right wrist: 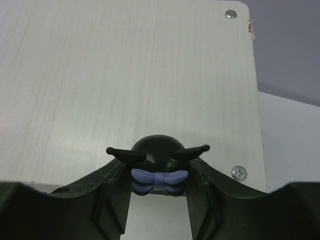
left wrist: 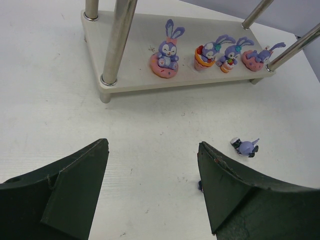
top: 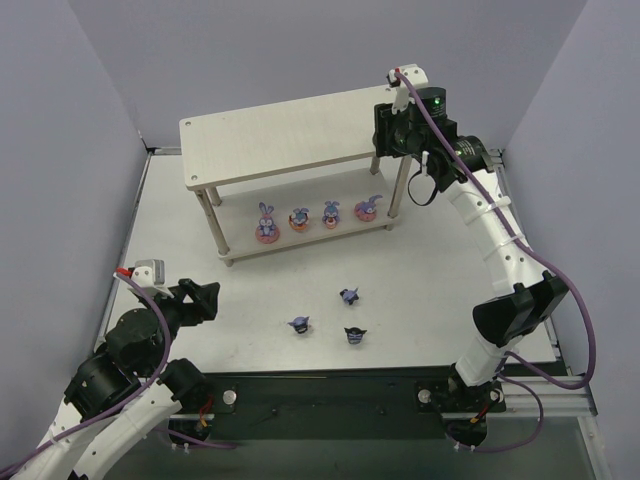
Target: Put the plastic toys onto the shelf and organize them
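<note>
Our right hand (right wrist: 159, 200) is shut tight on a little dark figure (right wrist: 158, 150). This figure has two pointed ears and a purple bow (right wrist: 159, 179). One finger presses on each side of it. We see this hand up high at the right end of the shelf (top: 280, 135), over the top board (right wrist: 125, 75). That board is light wood, with a screw (right wrist: 239, 173) in the near corner and another screw (right wrist: 230, 14) in the far corner. We cannot tell if the dark figure touches the wood.

Our left hand (left wrist: 152, 147) is wide open and holds nothing. It hangs over the white tabletop (left wrist: 50, 110) on the near left, well apart from the shelf.

Four purple-blue bunnies are in a row on the lower board (left wrist: 130, 75). The first bunny (left wrist: 168, 52) sits up tall on a pink ring. The second bunny (left wrist: 206, 54) sits in an orange cup, just beside the third bunny (left wrist: 229, 56). The last bunny (left wrist: 257, 54) looks like it is lying down on its pink base, near the right leg.

Three more dark toys are on the tabletop in front of the shelf. The far toy (top: 349, 295) is nearest the shelf. The left toy (top: 299, 324) and the right toy (top: 355, 335) are nearer to us, a little apart from each other.
</note>
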Available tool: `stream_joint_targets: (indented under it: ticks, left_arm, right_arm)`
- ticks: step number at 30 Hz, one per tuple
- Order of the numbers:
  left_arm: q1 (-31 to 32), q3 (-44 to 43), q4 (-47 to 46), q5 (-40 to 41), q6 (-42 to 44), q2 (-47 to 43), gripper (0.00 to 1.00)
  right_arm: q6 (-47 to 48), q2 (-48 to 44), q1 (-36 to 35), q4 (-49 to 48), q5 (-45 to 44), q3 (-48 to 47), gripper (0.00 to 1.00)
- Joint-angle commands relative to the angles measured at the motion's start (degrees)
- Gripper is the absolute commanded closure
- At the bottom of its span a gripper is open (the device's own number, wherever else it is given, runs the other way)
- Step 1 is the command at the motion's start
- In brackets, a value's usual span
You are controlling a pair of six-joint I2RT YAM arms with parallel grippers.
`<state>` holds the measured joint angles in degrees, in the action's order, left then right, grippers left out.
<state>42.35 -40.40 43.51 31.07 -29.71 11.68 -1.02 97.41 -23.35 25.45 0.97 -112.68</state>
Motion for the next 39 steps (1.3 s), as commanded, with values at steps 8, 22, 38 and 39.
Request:
stream_joint_targets:
  ticks: [8,22,38,39]
  left_arm:
    - [0.28,-0.29,-1.14,0.92,0.1,0.01,0.18]
    - [0.28,-0.29,-1.14,1.01,0.01,0.09,0.18]
    - [0.28,-0.47,-1.41,0.13,0.18,0.01,0.18]
    - [0.28,-0.55,-1.58,-0.04,0.18,-0.08,0.18]
  right_arm:
    - [0.58,1.56,0.41,1.53,-0.8,-0.7,0.45]
    - [0.49,-3.27,0.33,-0.93,0.17,2.64,0.21]
    - [-3.98,-24.7,-2.22,-3.49,2.71,20.98,0.2]
    - [-4.86,-28.29,-2.4,-2.96,3.5,23.28,0.2]
